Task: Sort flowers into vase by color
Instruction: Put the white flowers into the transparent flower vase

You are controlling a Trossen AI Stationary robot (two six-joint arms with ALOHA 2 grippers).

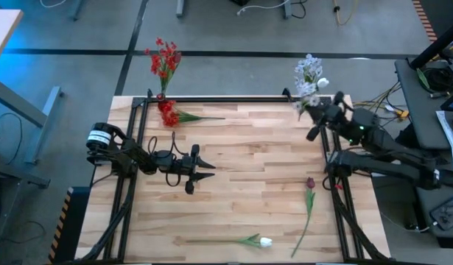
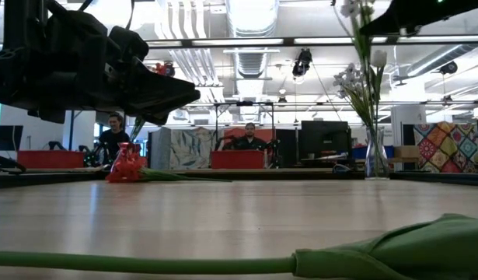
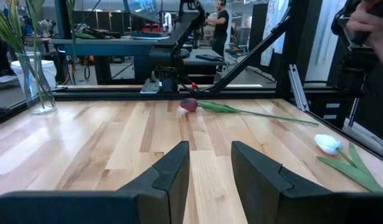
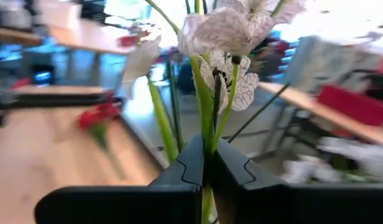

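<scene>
My right gripper is at the table's far right corner, shut on a pale blue-white spray beside the glass vase that holds other pale flowers. My left gripper is open and empty above the table's left middle. A red cluster lies on the table at the far left, near the vase of red flowers. A maroon tulip and a white tulip lie on their sides at the near right. My right gripper pinches the spray's thin green stem between its two fingers, below the blooms. The fingers lie across the stem. The spray stands about upright, its blooms above the fingers. The stem's lower end is hidden by the gripper.
Black frame rails run along the table's left, right and far edges. The wide middle of the wooden table is bare. People sit at desks in the room beyond.
</scene>
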